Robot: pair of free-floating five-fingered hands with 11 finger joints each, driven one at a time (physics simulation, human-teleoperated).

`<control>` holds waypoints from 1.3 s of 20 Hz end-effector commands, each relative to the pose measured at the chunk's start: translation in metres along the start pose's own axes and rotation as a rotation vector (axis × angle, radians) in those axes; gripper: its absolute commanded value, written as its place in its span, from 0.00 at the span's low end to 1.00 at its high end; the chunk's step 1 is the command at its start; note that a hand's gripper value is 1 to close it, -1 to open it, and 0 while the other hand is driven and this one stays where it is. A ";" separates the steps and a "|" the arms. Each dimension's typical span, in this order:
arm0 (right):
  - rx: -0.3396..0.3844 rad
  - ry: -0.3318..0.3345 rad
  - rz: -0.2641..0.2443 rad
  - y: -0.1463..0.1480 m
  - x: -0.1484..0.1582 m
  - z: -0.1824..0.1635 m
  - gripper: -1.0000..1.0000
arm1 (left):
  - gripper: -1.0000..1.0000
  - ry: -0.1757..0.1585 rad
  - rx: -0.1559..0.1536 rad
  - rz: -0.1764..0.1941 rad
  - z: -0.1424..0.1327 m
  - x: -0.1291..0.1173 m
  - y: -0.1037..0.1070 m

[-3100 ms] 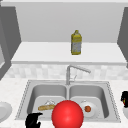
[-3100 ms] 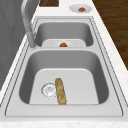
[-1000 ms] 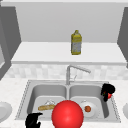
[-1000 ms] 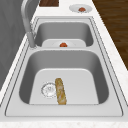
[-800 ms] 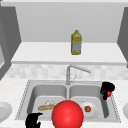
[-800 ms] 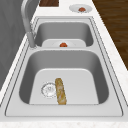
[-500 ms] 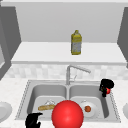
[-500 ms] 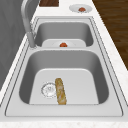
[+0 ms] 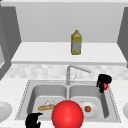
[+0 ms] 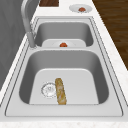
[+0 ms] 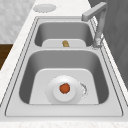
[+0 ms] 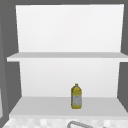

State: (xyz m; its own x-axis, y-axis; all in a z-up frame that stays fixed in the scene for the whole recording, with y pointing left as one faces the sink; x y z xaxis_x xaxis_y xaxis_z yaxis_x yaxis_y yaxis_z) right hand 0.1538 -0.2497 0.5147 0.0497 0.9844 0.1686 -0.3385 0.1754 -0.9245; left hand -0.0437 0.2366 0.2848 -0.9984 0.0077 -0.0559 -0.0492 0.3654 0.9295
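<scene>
Your right hand [image 9: 103, 81], at three o'clock above the sink [image 9: 22, 100], curls clamped around a small round glossy red object [image 9: 106, 86]. Your left hand [image 9: 33, 120] hangs at seven o'clock, fingers curled on nothing.

A double sink [image 10: 112, 82] with 2 basins — the near one holds a bread loaf [image 10: 60, 91] touching its drain [image 10: 48, 89]. The far basin holds a plate [image 10: 53, 44] with a small red fruit [image 10: 63, 44]; the faucet [image 10: 27, 22] rises at the left.

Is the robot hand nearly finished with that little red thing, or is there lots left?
In hand: the right robot hand is curled round a small red thing above the right basin's back corner. Already lying in the sink: a baguette in the left basin, an orange-red piece on a plate. The left robot hand hangs idle. How much is left is unclear.
</scene>
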 end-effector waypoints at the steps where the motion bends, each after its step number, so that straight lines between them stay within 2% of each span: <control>1: 0.041 -0.003 0.003 -0.011 0.015 0.020 1.00 | 0.50 0.000 0.000 0.000 0.000 0.000 0.000; 6: 0.037 0.000 0.003 -0.022 0.035 0.062 1.00 | 0.50 0.000 0.000 0.000 0.000 0.000 0.000; 12: 0.068 -0.006 0.008 -0.042 0.062 0.104 1.00 | 0.50 0.000 0.000 0.000 0.000 0.000 0.000; 17: 0.092 -0.012 0.037 -0.068 0.084 0.135 1.00 | 0.50 0.000 0.000 0.000 0.000 0.000 0.000; 26: 0.134 -0.012 0.036 -0.121 0.110 0.176 1.00 | 0.50 0.000 0.000 0.000 0.000 0.000 0.000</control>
State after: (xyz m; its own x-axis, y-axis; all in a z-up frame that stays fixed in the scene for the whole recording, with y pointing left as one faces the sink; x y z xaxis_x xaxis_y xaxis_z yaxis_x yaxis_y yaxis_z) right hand 0.0373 -0.1664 0.6835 0.0464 0.9857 0.1621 -0.4473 0.1656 -0.8789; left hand -0.0437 0.2366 0.2848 -0.9984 0.0077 -0.0559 -0.0492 0.3654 0.9295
